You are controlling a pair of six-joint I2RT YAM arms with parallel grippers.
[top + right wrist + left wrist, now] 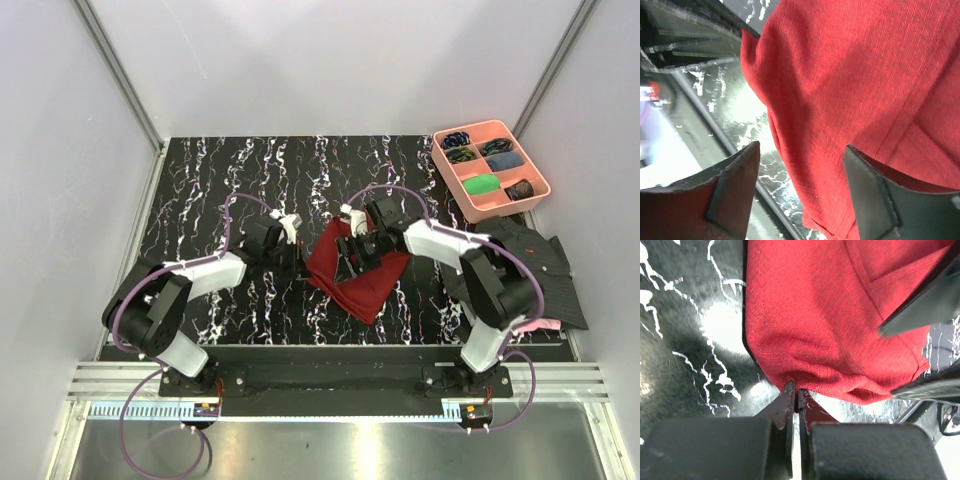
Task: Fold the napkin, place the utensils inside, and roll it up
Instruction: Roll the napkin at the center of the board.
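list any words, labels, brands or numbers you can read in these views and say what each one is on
No text can be read in any view.
napkin: plain cloth, no tag or print showing in any of the three views
pink tray: no lettering visible
small coloured patch at the left arm's base: too small to read
marked strip along the near rail: tick marks only, no digits legible

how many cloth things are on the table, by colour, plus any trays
red napkin: 1
dark striped shirt: 1
pink cloth: 1, mostly hidden under the shirt
pink tray: 1
total: 4
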